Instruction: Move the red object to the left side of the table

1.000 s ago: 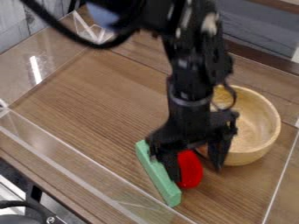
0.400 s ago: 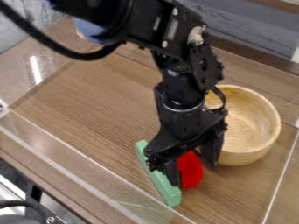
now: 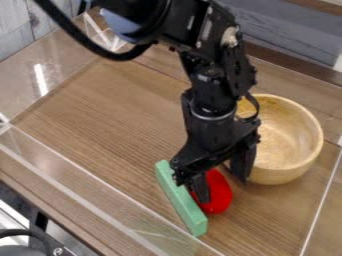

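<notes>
The red object (image 3: 215, 195) lies on the table (image 3: 107, 115) near the front right, touching the right side of a flat green block (image 3: 177, 197). My gripper (image 3: 211, 176) hangs straight above it, open, with one finger on each side of the fruit's upper part. The fingers partly hide the fruit, so its leafy top does not show. Whether the pads touch it is unclear.
A wooden bowl (image 3: 291, 140) stands just right of the gripper, close to the arm. Low clear acrylic walls (image 3: 80, 190) edge the table along the front and left. Bare wood stretches to the left.
The arm has shifted slightly and the gripper has moved a little toward the back. The jaws stay open; fruit and green block have not moved.
</notes>
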